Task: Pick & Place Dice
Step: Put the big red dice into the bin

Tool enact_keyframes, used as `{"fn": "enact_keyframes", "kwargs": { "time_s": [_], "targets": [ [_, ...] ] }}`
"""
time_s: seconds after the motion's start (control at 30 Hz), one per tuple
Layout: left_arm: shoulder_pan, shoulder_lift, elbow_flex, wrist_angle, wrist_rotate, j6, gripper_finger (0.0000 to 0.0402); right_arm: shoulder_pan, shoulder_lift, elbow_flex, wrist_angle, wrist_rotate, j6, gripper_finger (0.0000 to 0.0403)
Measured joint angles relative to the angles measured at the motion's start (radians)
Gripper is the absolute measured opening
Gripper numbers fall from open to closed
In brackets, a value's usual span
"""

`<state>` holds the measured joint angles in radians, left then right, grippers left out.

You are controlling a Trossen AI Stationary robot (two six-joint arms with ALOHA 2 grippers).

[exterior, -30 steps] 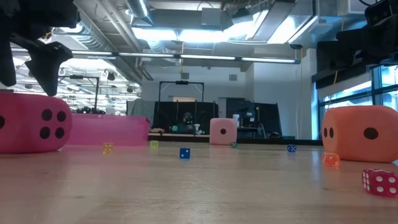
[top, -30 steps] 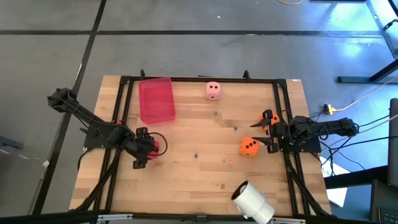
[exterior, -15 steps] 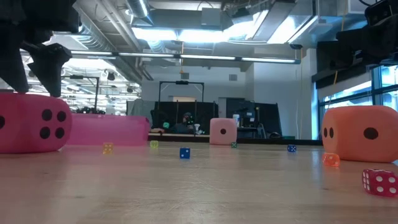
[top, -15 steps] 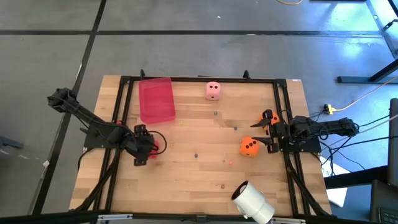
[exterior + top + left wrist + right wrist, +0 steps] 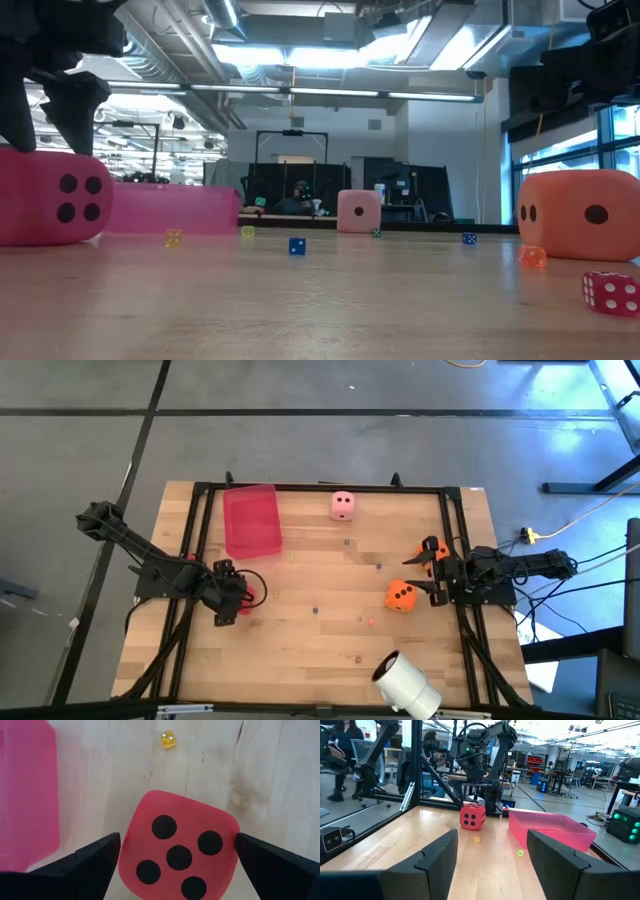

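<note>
The red die point(image 5: 248, 595) rests on the table near its left side, five pips up in the left wrist view point(image 5: 179, 850). My left gripper point(image 5: 226, 597) hangs over it, open, one finger on each side of its top point(image 5: 50, 200). The pale pink die point(image 5: 342, 506) sits at the far edge. One orange die point(image 5: 401, 596) lies before my right gripper point(image 5: 410, 573), which waits open and level at the right. A second orange die point(image 5: 432, 548) shows beside that arm. My left gripper comes at the red die from above, slanting down. Its fingertips point(image 5: 112, 845) stand level with two opposite sides of the die's top. I cannot tell whether they touch it. The die sits flat on the wood.
A translucent pink tray point(image 5: 252, 522) lies at the far left, close to the red die. A white roll point(image 5: 407, 685) lies at the near right edge. Several tiny dice are scattered mid-table, such as a yellow one point(image 5: 169, 739) and a blue one point(image 5: 297, 246). A black frame point(image 5: 320, 488) borders the table.
My left gripper has tipped and turned a little above the red die without travelling. In the low view the die's pip face has shifted slightly toward the left and its top now slants a bit. My right arm has kept still.
</note>
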<state>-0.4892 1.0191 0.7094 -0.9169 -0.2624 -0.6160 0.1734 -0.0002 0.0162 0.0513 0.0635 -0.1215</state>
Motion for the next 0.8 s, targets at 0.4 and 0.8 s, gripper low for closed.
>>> {"fn": "enact_keyframes", "kwargs": {
  "time_s": [0.4,0.8],
  "targets": [
    [0.0,0.0,0.044,-0.06,0.007,0.017,0.04,0.0,0.0,0.0,0.0,0.0,0.0,0.0238],
    [0.0,0.068,0.043,-0.051,-0.005,0.043,0.04,0.0,0.0,0.0,0.0,0.0,0.0,0.0238]
  ]
}}
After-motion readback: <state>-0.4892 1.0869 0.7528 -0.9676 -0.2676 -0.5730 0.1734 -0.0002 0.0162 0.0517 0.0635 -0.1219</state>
